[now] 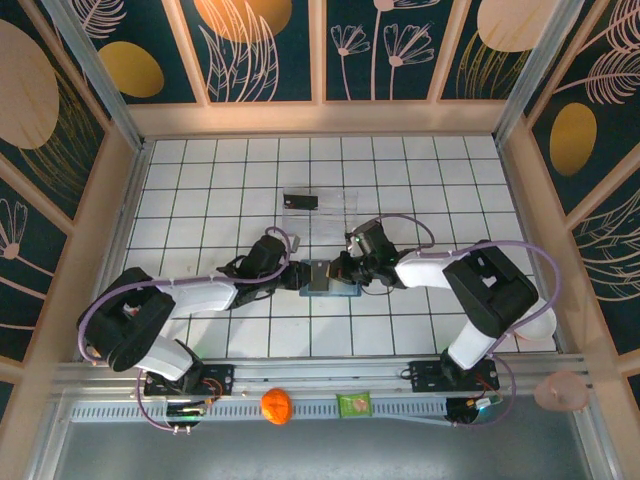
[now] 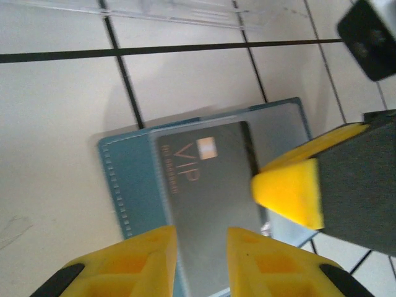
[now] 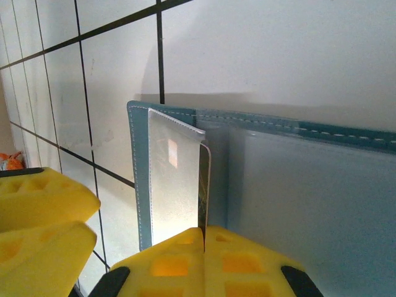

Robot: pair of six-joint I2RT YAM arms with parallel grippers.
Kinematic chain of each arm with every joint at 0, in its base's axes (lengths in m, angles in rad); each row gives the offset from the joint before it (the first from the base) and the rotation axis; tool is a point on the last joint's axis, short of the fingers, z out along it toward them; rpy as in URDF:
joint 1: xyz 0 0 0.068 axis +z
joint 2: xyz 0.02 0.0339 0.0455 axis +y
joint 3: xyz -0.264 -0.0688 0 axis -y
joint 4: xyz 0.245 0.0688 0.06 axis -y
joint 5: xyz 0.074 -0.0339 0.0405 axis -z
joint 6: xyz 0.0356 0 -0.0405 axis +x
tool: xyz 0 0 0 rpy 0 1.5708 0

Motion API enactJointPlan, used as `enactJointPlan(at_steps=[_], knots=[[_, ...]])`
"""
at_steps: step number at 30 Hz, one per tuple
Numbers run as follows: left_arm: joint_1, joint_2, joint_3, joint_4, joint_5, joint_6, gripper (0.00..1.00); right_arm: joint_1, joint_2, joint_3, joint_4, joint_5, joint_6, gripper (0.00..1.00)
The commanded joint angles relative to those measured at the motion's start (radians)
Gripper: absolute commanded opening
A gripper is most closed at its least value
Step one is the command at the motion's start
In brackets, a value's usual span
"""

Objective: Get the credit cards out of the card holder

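Card barely out: my right gripper [image 3: 204, 240] shut, pinning card holder [image 2: 133, 185], left gripper [image 2: 201, 260] narrowly parted around credit card [image 2: 210, 185]; next pinch, slide free.

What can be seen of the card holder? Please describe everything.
The card holder is a flat teal wallet with a stitched edge and a greyish, clear-looking inner pocket. It lies open on the white tiled table. A dark card marked VIP lies on it. The right gripper, shut, touches its inner panel; the left gripper, open, straddles the card.

VIP card [image 2: 210, 185] on teal card holder [image 2: 127, 179]; left jaws apart.
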Motion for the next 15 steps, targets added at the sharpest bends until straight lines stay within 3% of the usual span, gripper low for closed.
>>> enactJointPlan(at_steps=[1, 13, 15], knots=[[-0.026, 0.040, 0.044, 0.025, 0.059, 0.012, 0.25, 0.006, 0.024, 0.023, -0.020, 0.000, -0.028, 0.00], [-0.032, 0.168, 0.063, -0.060, 0.000, -0.002, 0.03, 0.007, 0.031, 0.026, -0.023, -0.007, -0.038, 0.00], [-0.032, 0.158, 0.057, -0.058, 0.000, -0.004, 0.01, 0.005, 0.030, 0.022, -0.024, -0.008, -0.037, 0.04]])
